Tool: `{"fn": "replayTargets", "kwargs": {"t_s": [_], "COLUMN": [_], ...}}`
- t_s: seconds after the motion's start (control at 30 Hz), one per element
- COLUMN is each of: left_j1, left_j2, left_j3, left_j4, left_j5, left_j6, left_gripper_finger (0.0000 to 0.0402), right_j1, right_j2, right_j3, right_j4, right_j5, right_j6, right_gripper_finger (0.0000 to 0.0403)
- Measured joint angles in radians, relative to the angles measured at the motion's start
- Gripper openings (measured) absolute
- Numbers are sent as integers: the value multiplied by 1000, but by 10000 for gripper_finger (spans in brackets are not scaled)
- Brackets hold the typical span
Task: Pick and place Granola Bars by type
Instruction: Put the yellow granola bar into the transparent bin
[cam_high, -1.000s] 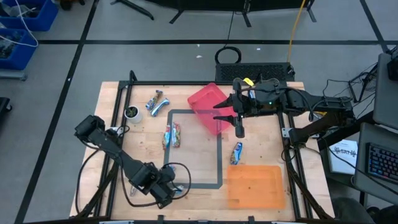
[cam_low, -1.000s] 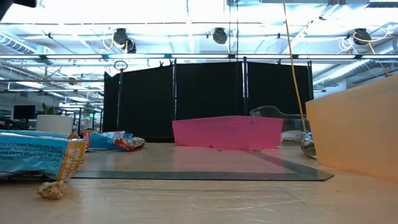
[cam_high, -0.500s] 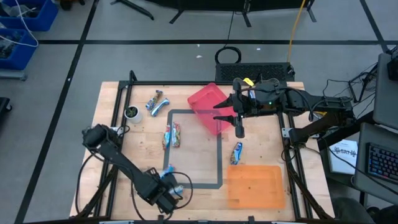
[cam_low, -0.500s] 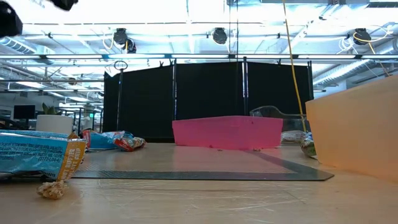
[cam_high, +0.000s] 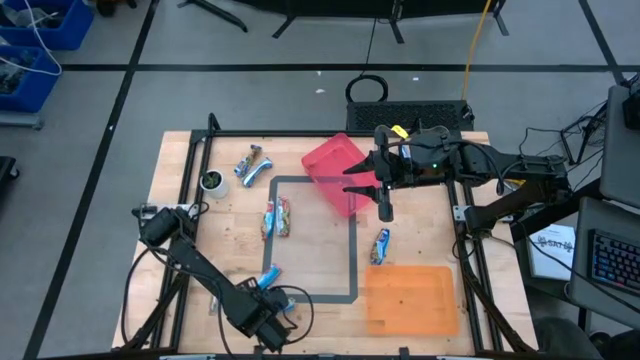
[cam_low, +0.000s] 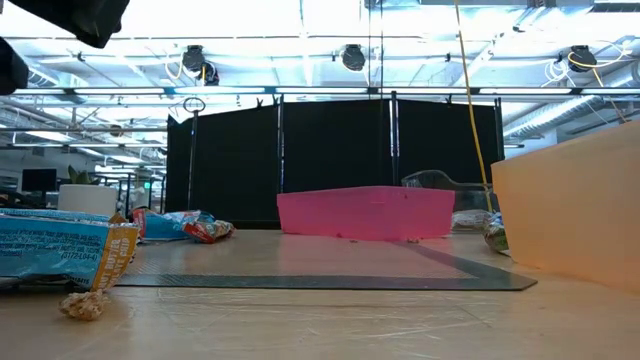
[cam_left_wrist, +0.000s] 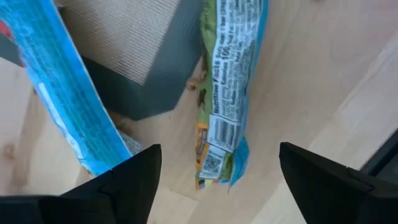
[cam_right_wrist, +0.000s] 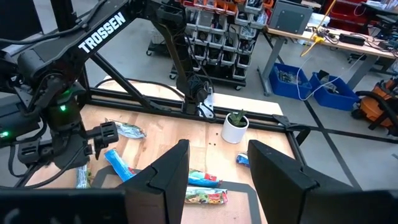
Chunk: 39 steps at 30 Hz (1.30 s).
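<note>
The sorting had barely begun: bars (cam_high: 278, 217) lay loose beside the pink bin (cam_high: 335, 172). The left gripper (cam_left_wrist: 214, 180) hung spread over one bar (cam_left_wrist: 227, 93); the right gripper (cam_right_wrist: 217, 171) waited half open above that bin.

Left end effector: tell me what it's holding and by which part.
Nothing. The left end effector hangs open above two granola bars on the table's near edge, touching neither.

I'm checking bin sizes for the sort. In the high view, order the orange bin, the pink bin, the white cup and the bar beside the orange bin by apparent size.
1. Orange bin
2. Pink bin, partly covered by the right gripper, so its full extent is unsure
3. Bar
4. White cup, close to the bar in size
</note>
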Motion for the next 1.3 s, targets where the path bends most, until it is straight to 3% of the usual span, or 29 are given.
{"fn": "replayTargets", "kwargs": {"t_s": [0.67,1.1,1.3], "left_j1": [-8,-8,-9], "left_j2": [0,0,0], "left_j3": [-139,-140,-140], "left_j4": [143,166,175], "left_j5": [99,111,109], "left_j6": [2,9,27], "left_gripper_finger": [318,293,261], "right_j1": [0,1,1], "right_j2": [0,0,0], "right_j3": [0,0,0], "right_j4": [-3,-8,-8], "right_j5": [-1,-2,-2], "right_j6": [1,1,1], "right_gripper_finger": [157,157,157]}}
